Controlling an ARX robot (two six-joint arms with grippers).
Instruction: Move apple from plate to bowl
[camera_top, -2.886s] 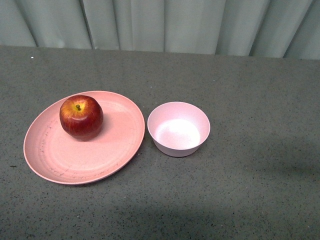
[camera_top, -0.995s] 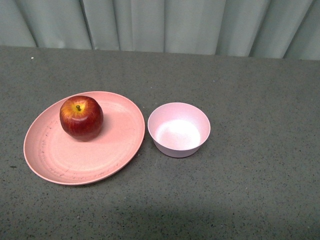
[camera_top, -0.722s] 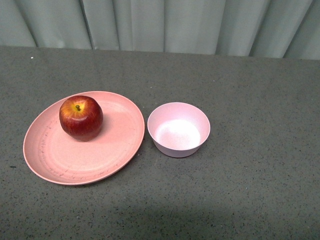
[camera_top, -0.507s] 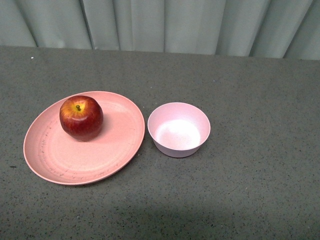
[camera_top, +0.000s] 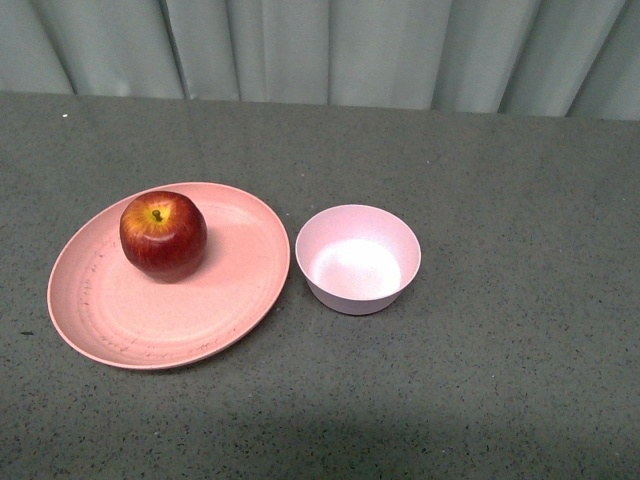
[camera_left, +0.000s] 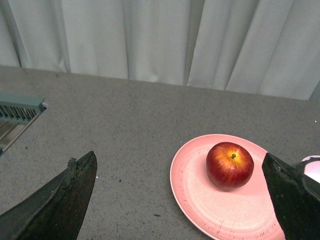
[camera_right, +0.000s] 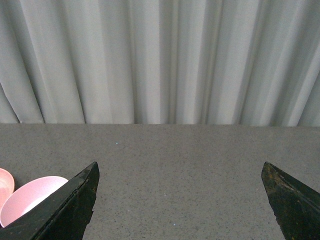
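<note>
The dark-red apple (camera_top: 163, 235) sits on the back part of the salmon-pink plate (camera_top: 200, 310). The small pale-pink bowl (camera_top: 358, 258) stands empty just right of the plate. Neither gripper shows in the front view. In the left wrist view my left gripper (camera_left: 182, 192) is open and empty, well short of the apple (camera_left: 230, 165) on the plate (camera_left: 200, 200); the bowl's rim (camera_left: 311, 160) peeks past one finger. In the right wrist view my right gripper (camera_right: 180, 192) is open and empty over bare table, with the bowl (camera_right: 27, 197) and a sliver of plate (camera_right: 4, 184) off to one side.
The grey speckled table (camera_top: 500, 380) runs back to a pale curtain (camera_top: 330, 50). A grey ribbed fixture (camera_left: 17, 112) shows at the edge of the left wrist view.
</note>
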